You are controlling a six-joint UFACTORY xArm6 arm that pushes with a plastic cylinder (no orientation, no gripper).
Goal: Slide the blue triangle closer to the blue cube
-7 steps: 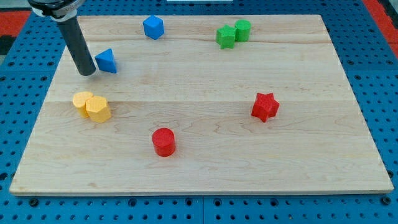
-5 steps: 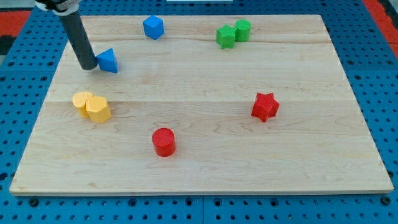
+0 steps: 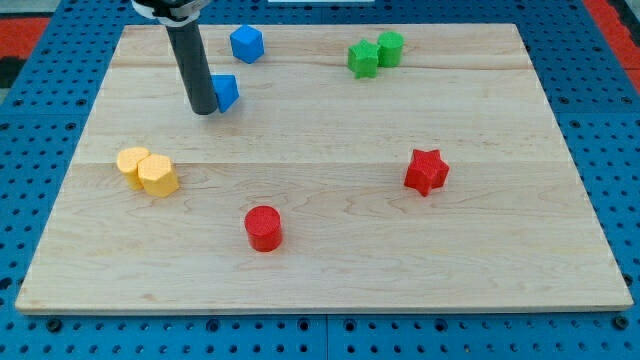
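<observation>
My tip (image 3: 204, 110) sits on the desk (image 3: 330, 260) nr the far-left corner, pressed against the left side of the blue triangle (image 3: 226, 91). Rod rises from the tip toward the desk's far edge, w/ its upper end cut off by the view's top. No gripper on this arm, just the rod, so open/closed doesn't apply.

Blue triangle: partly hidden behind the rod, only its right part shows. It lies nr the far edge, left of centre. Blue cube (image 3: 246, 44) is just beyond it, closer to the far edge and slightly to the right; the two are near but apart, w/ a strip of bare wood between.

Other blocks:
- Two green blocks nr the far edge, right of centre, touching: green star-ish one (image 3: 363, 59) on the left, green cylinder (image 3: 390, 48) on the right.
- Two yellow blocks nr the left edge, abt mid-depth, touching: yellow block (image 3: 131, 163) w/ a lobed outline, and yellow hexagon-like block (image 3: 158, 176) just right and nearer the front.
- Red cylinder (image 3: 264, 227) toward the front edge, left of centre, alone.
- Red star (image 3: 426, 171) on the right half, mid-depth, well apart from everything else.
</observation>
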